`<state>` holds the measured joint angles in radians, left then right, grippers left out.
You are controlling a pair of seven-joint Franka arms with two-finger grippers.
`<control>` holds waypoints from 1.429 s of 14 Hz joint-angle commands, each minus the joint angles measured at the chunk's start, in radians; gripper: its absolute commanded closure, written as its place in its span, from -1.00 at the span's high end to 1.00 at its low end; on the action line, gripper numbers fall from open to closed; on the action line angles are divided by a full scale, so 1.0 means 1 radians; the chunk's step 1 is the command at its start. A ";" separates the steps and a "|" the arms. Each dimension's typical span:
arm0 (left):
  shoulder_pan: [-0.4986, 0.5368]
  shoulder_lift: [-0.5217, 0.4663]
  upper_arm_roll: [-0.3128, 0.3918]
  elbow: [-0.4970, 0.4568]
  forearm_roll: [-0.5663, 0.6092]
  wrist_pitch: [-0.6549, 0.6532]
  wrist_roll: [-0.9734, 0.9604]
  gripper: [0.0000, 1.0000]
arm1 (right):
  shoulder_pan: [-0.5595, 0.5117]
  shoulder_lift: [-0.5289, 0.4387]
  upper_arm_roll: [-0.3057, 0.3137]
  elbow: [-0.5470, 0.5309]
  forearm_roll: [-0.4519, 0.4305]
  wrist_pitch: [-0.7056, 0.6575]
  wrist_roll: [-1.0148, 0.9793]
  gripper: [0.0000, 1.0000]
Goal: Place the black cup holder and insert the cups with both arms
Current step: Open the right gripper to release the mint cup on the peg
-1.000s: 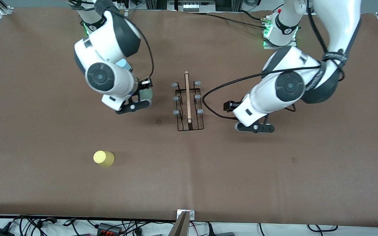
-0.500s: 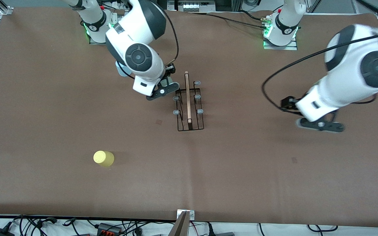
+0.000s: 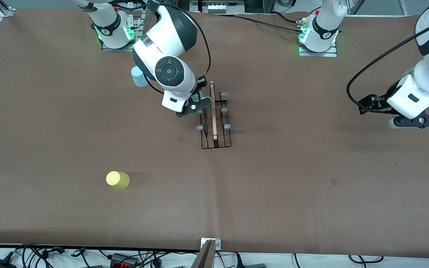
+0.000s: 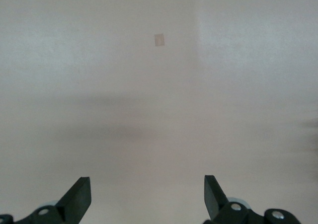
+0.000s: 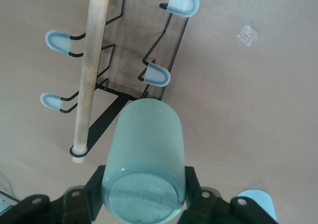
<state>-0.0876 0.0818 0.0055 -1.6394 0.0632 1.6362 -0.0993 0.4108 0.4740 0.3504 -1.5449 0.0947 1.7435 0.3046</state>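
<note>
Right tool (image 5: 143, 204) grips the mint green plastic cup (image 5: 144, 159) over the black wire cup holder (image 5: 107, 60); left tool (image 4: 147, 199), released, hangs over bare brown table (image 4: 159, 110).

Brown paper-covered table (image 3: 311, 208); cable tangle (image 3: 88, 257) along near edge.

right claw (image 5: 143, 194) clamped (left claw (image 4: 147, 199) spread).
</note>
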 commanded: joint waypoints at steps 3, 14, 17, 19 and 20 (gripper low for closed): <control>-0.027 -0.086 0.016 -0.092 -0.056 0.022 -0.069 1.00 | 0.013 0.031 0.001 0.008 -0.007 0.034 0.005 -0.29; -0.014 -0.089 0.011 -0.088 -0.056 0.019 -0.102 1.00 | 0.051 0.107 0.001 0.008 -0.056 0.069 0.010 0.59; -0.015 -0.089 0.011 -0.085 -0.056 0.010 -0.102 1.00 | 0.042 0.101 -0.001 0.035 -0.046 0.071 0.141 1.00; -0.015 -0.089 0.011 -0.083 -0.056 -0.004 -0.102 1.00 | 0.019 0.071 -0.014 0.093 -0.058 0.036 0.233 1.00; -0.014 -0.089 0.011 -0.085 -0.057 -0.012 -0.102 1.00 | 0.002 0.058 -0.046 0.112 -0.059 0.010 0.276 1.00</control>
<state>-0.1038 0.0188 0.0200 -1.7078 0.0204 1.6439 -0.1910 0.4462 0.5709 0.3348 -1.4808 0.0485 1.8128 0.4982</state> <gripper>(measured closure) 0.000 0.000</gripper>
